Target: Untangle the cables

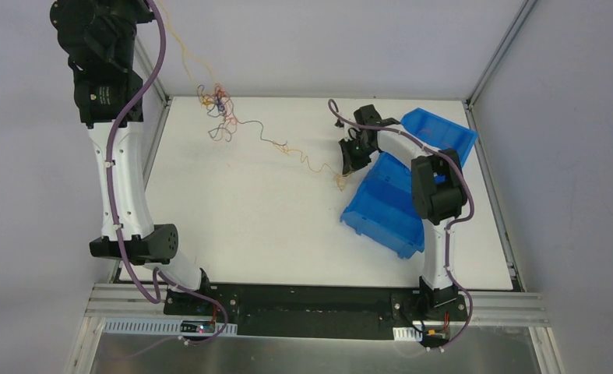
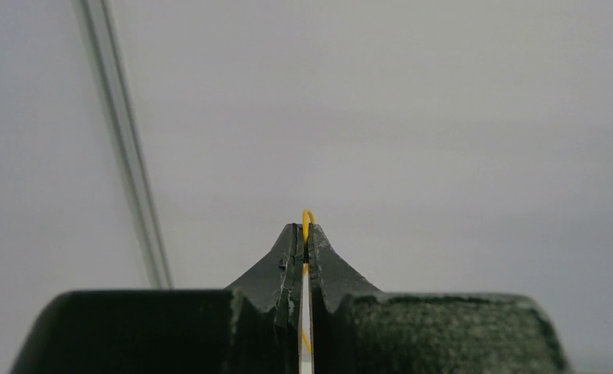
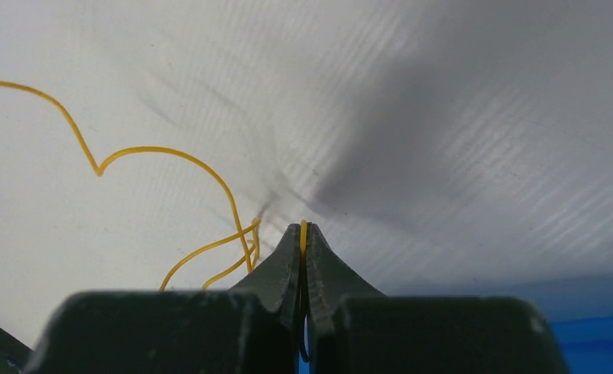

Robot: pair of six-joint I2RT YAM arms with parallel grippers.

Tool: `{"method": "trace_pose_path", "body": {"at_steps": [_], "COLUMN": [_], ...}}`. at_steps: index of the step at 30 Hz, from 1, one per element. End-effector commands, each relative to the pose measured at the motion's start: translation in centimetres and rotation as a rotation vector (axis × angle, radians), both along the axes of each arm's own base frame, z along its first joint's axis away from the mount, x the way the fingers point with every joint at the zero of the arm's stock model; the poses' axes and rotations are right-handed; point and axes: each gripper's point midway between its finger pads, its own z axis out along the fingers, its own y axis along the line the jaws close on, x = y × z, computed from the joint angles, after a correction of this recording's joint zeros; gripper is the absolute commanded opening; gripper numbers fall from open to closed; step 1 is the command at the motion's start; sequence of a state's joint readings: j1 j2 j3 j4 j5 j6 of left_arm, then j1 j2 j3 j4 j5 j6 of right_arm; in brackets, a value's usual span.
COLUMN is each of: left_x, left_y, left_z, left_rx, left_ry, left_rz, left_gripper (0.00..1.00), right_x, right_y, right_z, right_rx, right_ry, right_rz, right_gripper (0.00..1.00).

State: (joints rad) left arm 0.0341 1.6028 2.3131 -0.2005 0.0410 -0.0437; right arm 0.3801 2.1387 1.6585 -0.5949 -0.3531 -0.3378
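Your left gripper (image 2: 304,234), raised against the grey wall (image 2: 443,117), pinches a yellow strand of the cables (image 1: 221,109), whose tangle is near the far-left corner of the white table (image 1: 233,226). Your right gripper (image 3: 303,234) clamps a yellow strand low beside the blue bin (image 1: 389,206).

We see a blue plastic bin (image 1: 381,210) lying on the right of the white flat surface (image 1: 248,226), and a second blue plastic bin (image 1: 443,128) just behind it.

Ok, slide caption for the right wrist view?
Right pincer shut on a yellow wire curling away over the white table, blue bin at lower right.
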Motion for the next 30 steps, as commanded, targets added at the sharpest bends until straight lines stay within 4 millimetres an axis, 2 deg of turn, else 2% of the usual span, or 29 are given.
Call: {"method": "trace_pose_path", "body": {"at_steps": [1, 6, 12, 18, 24, 26, 30], "left_x": [-2.2, -1.8, -3.0, -5.4, -7.6, -8.1, -7.2], "left_y": [2.3, 2.9, 5.2, 6.6, 6.9, 6.6, 5.9], "left_z": [3.3, 3.1, 5.8, 8.7, 11.3, 11.6, 10.4], "left_rx": [0.023, 0.020, 0.010, 0.000, 0.024, 0.019, -0.001], "left_ry": [-0.101, -0.098, -0.181, -0.289, -0.380, -0.391, -0.352], "left_rz": [0.101, 0.120, 0.193, 0.252, 0.279, 0.256, 0.201], "left_gripper": [0.00, 0.00, 0.00, 0.00, 0.00, 0.00, 0.00], "right_x": [0.1, 0.3, 0.3, 3.6, 5.9, 6.4, 8.4], "right_y": [-1.3, -1.8, -3.5, -5.8, -8.0, -8.0, -7.9], "right_z": [1.1, 0.9, -0.3, 0.1, -0.3, -0.2, 1.5], "right_rx": [-0.042, -0.072, -0.146, -0.230, -0.336, -0.328, -0.299], "right_ry": [-0.016, -0.018, -0.001, -0.089, -0.138, -0.144, -0.202], "right_rz": [-0.001, -0.014, -0.035, -0.138, -0.225, -0.236, -0.265], "right_gripper": [0.00, 0.00, 0.00, 0.00, 0.00, 0.00, 0.00]}}
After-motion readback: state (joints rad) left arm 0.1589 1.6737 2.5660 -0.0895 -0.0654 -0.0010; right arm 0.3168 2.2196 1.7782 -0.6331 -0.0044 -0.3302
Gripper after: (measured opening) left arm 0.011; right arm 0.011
